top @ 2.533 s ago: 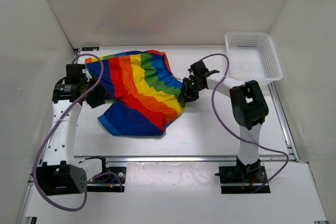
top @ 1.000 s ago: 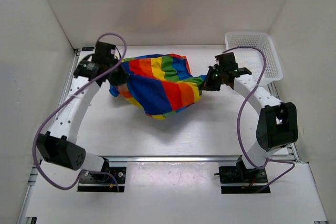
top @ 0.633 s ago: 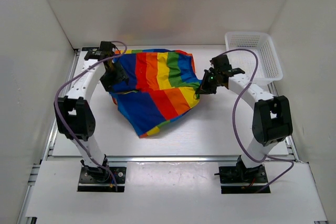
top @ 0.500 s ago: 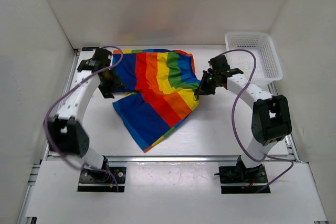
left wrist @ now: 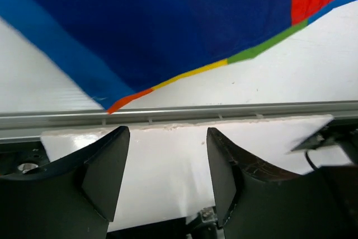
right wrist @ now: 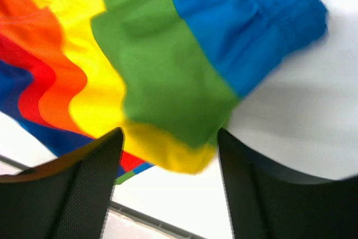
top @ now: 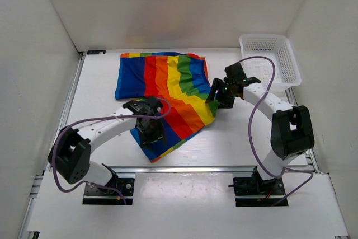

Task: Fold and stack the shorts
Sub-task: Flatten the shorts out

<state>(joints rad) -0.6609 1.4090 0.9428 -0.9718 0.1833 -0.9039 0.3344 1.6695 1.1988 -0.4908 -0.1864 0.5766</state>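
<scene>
Shorts [top: 168,93] lie spread flat on the table [top: 251,132], left of the basket [top: 288,62]. Their far edge sits about level with the basket and one leg runs down toward the near rail [left wrist: 224,110]. Stripes from left to right are blue, red, orange, yellow, green, blue.

The basket sits in the far right corner, apart from the shorts.

Left gripper [left wrist: 166,132] is well left of the basket and much nearer the arm bases, over the blue near leg of the shorts. Its fingers [left wrist: 106,166] are spread with nothing between them. In the left wrist view the leg's near corner, trimmed in red, yellow and green, lies just past the tips, with the rail between it and them.

Right gripper [right wrist: 170,135] is just left of the basket and a bit nearer, at the right edge of the shorts. Its fingers [right wrist: 257,194] are wide apart and not clamped. The green and yellow cloth edge shows between the tips in the right wrist view. The view is blurred, so I cannot tell whether the fingers touch the cloth.
</scene>
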